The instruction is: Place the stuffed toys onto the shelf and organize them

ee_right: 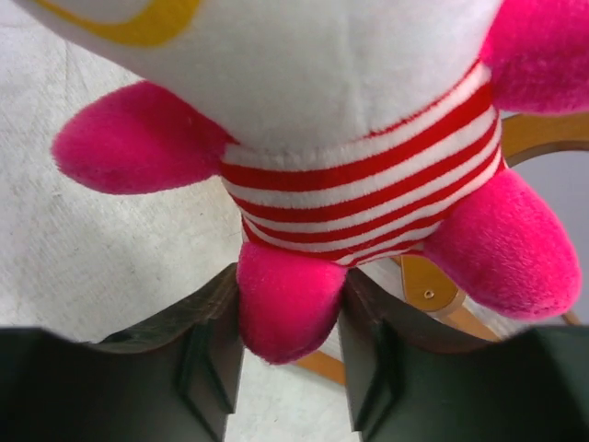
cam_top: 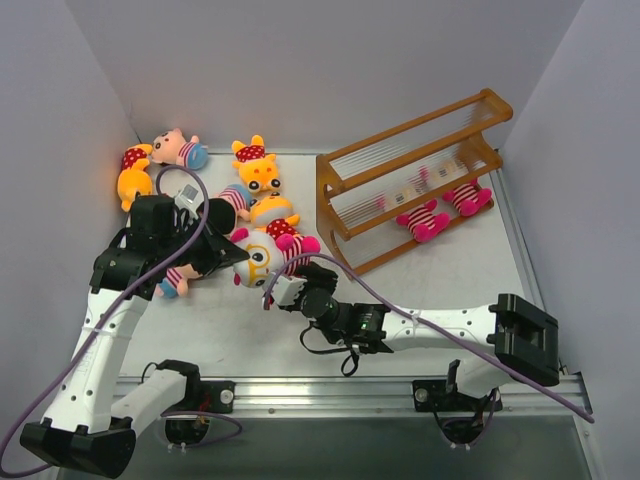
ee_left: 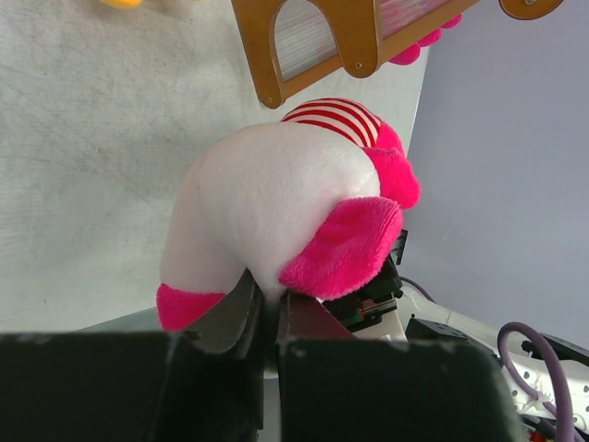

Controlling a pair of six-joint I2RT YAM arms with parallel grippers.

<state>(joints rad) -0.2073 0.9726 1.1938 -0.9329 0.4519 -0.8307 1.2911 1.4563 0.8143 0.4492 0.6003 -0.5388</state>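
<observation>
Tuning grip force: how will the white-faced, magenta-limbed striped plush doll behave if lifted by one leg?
Probably floppy: the magenta leg in the right gripper is soft fleece. Fuzzy pile likely resists slipping. The large white head may swing down.

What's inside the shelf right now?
On the shelf's lower tier lie a left striped toy and a right striped toy, magenta legs poking out front. Their heads sit under the upper tier's rods, showing only as blurred shapes.
</observation>
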